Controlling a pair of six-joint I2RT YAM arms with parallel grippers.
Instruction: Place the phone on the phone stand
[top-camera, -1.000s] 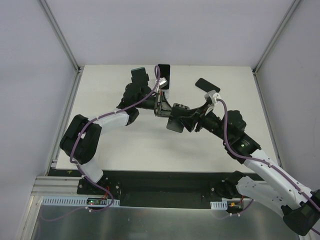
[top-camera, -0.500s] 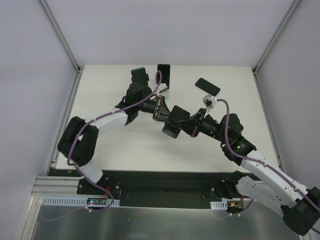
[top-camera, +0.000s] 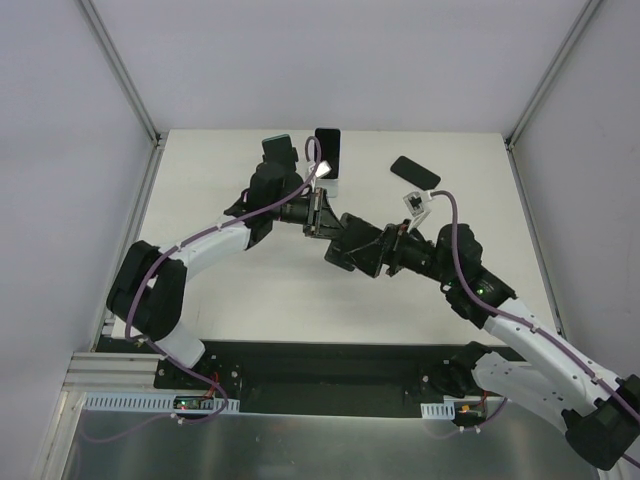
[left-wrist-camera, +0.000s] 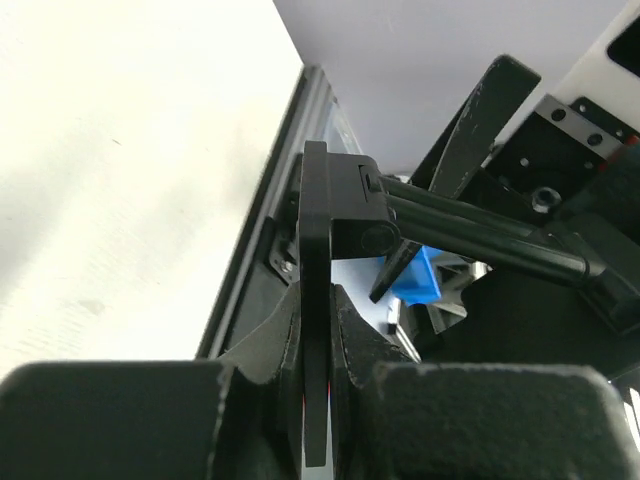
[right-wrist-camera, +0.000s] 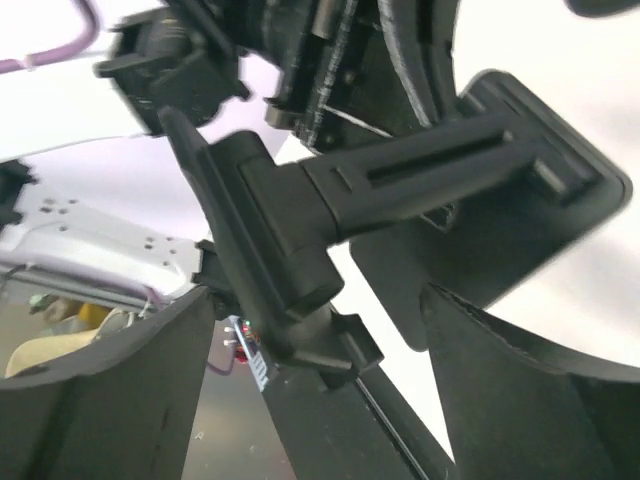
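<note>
The black phone stand (top-camera: 348, 243) hangs above the middle of the table between both arms. My left gripper (top-camera: 320, 213) is shut on its thin flat plate (left-wrist-camera: 315, 300), seen edge-on between the pads in the left wrist view. My right gripper (top-camera: 378, 252) is open, with the stand's hinged arm (right-wrist-camera: 400, 185) between its spread fingers (right-wrist-camera: 120, 400); whether they touch it I cannot tell. A black phone (top-camera: 414, 172) lies flat at the back right of the table, apart from both grippers.
A second dark phone-like slab (top-camera: 328, 152) stands at the back edge, just behind my left wrist. The white table (top-camera: 250, 290) ends at metal rails (top-camera: 135, 230) on both sides. Grey walls close off the back and sides.
My right gripper has shut and then opened wide, sliding left around the stand. The left gripper has kept its grip, and the stand has shifted only slightly.
</note>
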